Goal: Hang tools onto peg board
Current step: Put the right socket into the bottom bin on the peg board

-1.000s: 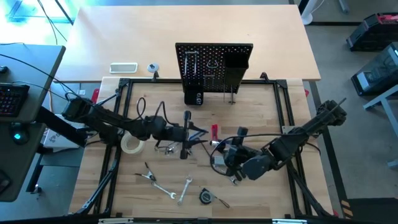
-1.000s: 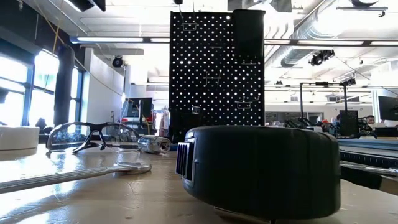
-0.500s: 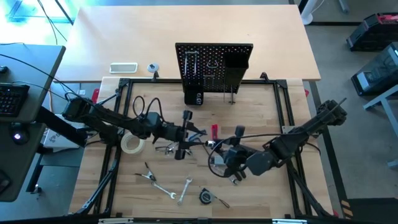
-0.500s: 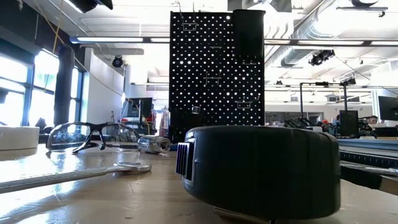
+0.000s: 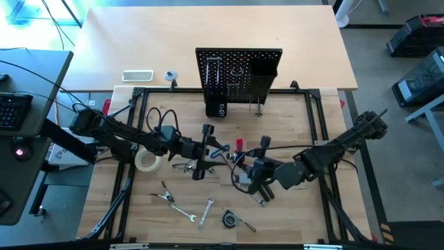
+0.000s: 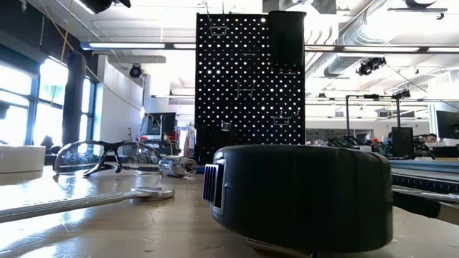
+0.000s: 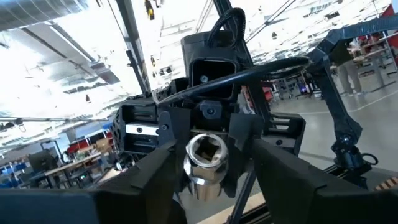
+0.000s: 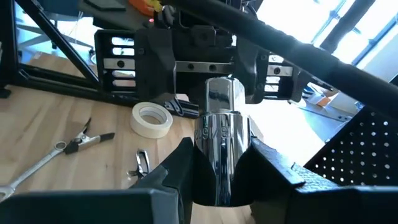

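- Your right gripper (image 8: 219, 155) has its jaws clamped on a long chrome cylindrical socket (image 8: 217, 106). Your left gripper (image 7: 211, 148) faces it with jaws spread either side of the socket's square-holed end, apparently not pressing on it.
- This looks like a hand-over above the middle of the table, with the socket passing to the left arm.
- Next, I'd judge, you need the left jaws closed on the socket. Then open the right jaws and draw that arm back empty.
- Nearest you, a round black tape measure (image 5: 228, 219) and slim silver wrenches (image 5: 182, 210) lie on the wooden table (image 5: 291, 222), well apart from both grippers.
- Farther in, a pale tape roll (image 5: 146, 160) and clear glasses (image 5: 184, 165) lie to the left of the meeting grippers.
- Farthest, the black perforated peg board (image 5: 239, 69) stands upright beyond both grippers. The socket is well short of it, so a long forward reach remains.
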Robot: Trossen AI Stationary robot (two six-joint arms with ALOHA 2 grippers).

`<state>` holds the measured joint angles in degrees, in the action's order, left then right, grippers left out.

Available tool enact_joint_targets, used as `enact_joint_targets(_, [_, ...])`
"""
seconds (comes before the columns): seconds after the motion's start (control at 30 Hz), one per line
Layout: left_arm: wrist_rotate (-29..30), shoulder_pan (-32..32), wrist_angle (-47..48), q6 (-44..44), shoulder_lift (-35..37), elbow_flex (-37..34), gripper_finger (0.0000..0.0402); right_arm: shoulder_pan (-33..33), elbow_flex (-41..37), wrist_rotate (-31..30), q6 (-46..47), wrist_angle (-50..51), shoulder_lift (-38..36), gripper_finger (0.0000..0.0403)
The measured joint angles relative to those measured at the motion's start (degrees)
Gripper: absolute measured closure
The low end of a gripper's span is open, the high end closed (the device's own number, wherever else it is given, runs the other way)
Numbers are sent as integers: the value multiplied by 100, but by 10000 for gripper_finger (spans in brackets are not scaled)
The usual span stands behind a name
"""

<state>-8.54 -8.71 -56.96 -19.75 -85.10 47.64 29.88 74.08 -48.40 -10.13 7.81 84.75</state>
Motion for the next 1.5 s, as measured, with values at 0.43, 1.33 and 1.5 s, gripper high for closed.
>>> enact_joint_targets(0.43, [11,20,-127,155,-2,0,184,-464,0,973,-26,-380,0,293])
enact_joint_targets(1.33, [-11,17,-213,141,-2,2,317,-477,0,968,-63,-546,2,293])
enact_joint_targets(1.5, [-22,17,-196,139,-2,2,317,-478,0,990,-1,-525,2,271])
